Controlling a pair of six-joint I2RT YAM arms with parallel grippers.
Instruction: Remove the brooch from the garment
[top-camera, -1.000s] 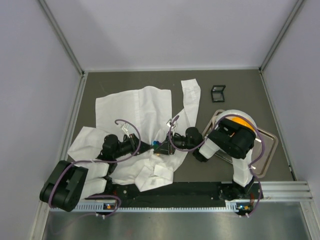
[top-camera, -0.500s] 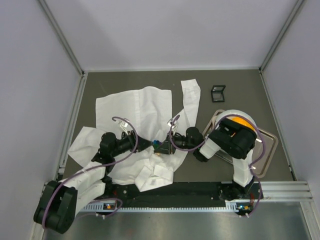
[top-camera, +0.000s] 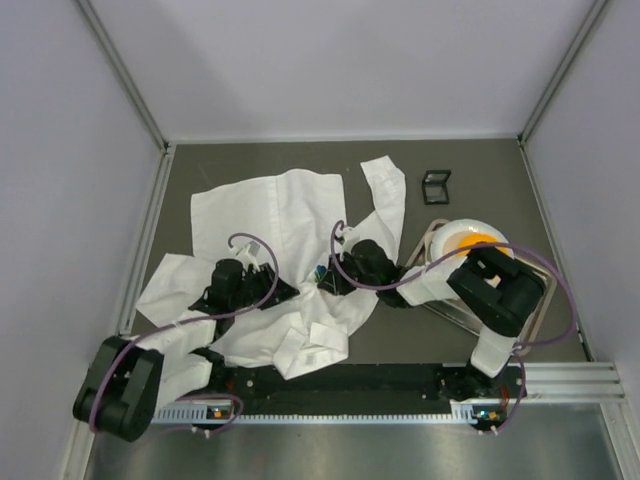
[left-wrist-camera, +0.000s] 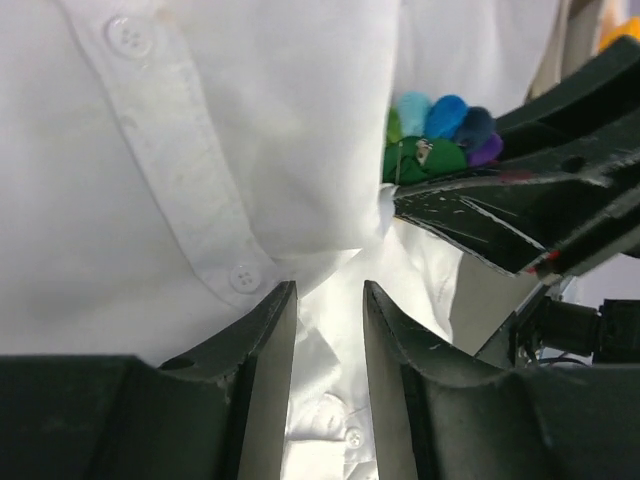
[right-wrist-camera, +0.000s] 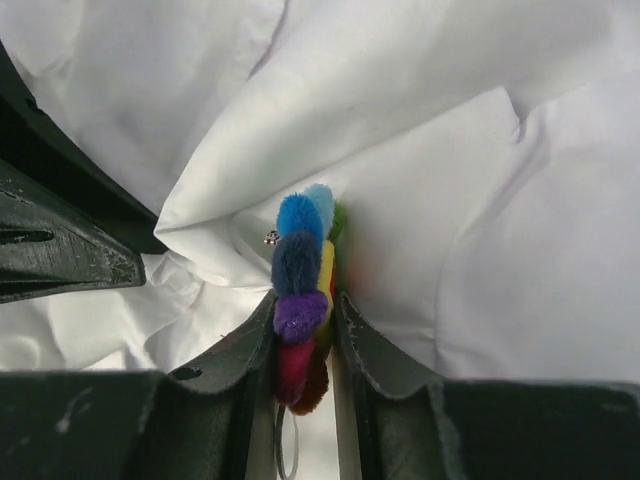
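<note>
The white shirt (top-camera: 270, 215) lies creased across the mat's left and middle. The many-coloured brooch (right-wrist-camera: 298, 262) is still pinned to a fold of it. My right gripper (right-wrist-camera: 305, 312) is shut on the brooch edge-on; in the top view it (top-camera: 326, 278) is at the shirt's middle. In the left wrist view the brooch (left-wrist-camera: 440, 130) shows above the right gripper's fingers (left-wrist-camera: 500, 215). My left gripper (left-wrist-camera: 330, 300) is narrowly open at a buttoned placket fold, with shirt fabric showing in the gap; in the top view it (top-camera: 288, 290) is just left of the brooch (top-camera: 320, 272).
A metal tray (top-camera: 535, 300) with a white bowl holding something orange (top-camera: 470, 240) sits at the right, under the right arm. A small black-framed square (top-camera: 436, 186) lies at the back right. Frame posts and walls close in the mat.
The right gripper has shifted toward the back with the brooch, dragging the shirt fold along. The left gripper has barely moved. The right arm's elbow has swung out to the right.
</note>
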